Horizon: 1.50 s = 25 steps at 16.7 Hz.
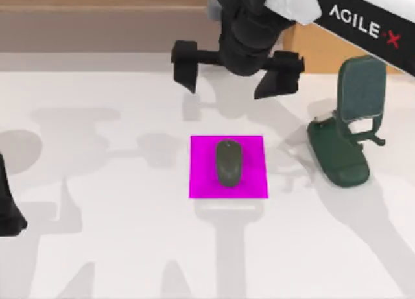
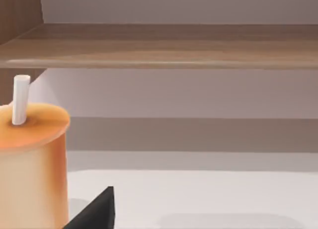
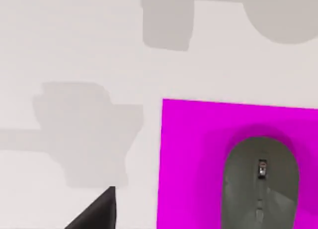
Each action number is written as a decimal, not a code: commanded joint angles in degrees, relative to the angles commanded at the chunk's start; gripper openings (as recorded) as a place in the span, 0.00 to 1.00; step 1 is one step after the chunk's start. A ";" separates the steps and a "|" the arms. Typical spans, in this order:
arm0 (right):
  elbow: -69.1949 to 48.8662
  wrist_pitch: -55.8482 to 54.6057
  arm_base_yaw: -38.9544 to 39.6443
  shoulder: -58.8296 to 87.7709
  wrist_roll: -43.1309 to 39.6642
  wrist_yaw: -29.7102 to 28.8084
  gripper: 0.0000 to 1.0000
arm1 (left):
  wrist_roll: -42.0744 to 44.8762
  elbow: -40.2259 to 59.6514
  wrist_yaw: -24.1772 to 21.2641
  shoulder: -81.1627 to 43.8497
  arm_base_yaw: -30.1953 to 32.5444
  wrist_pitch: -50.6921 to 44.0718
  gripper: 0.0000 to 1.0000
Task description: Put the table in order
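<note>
the broad white matte counter (image 1: 117, 247) is carrying a dark grey computer mouse (image 1: 227, 161) lying centred on a magenta square pad (image 1: 201, 182); that step looks done. a dark green phone stand (image 1: 343, 137) at 3 o'clock looks unhandled. right end effector (image 1: 237, 69) is hovering at 12 o'clock, spread wide, grasping nothing. left arm (image 1: 10, 208) is idling at 9 o'clock.

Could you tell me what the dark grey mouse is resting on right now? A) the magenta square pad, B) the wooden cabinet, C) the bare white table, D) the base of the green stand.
A: the top view shows the mouse lying within the magenta pad.
</note>
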<state>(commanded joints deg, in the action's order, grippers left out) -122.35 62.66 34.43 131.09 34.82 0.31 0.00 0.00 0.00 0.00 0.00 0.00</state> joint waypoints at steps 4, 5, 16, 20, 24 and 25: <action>3.46 -4.96 -5.60 -10.99 -4.24 0.76 1.00 | 0.00 0.00 0.00 0.00 0.00 0.00 1.00; 5.24 -6.10 -7.56 -14.00 -5.49 0.90 1.00 | 0.00 0.00 0.00 0.00 0.00 0.00 1.00; 50.61 -9.59 -35.92 -48.22 -20.15 0.82 1.00 | 0.00 0.00 0.00 0.00 0.00 0.00 1.00; 70.08 -7.56 -45.13 -56.86 -24.13 0.26 1.00 | 0.00 0.00 0.00 0.00 0.00 0.00 1.00; 81.01 -5.11 -51.26 -61.19 -26.46 -0.23 1.00 | 0.00 0.00 0.00 0.00 0.00 0.00 1.00; 82.34 -4.66 -52.10 -61.59 -26.74 -0.31 1.00 | 0.00 0.00 0.00 0.00 0.00 0.00 1.00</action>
<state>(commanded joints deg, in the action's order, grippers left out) -40.01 58.00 -17.68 69.51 8.08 0.00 0.00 0.00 0.00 0.00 0.00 0.00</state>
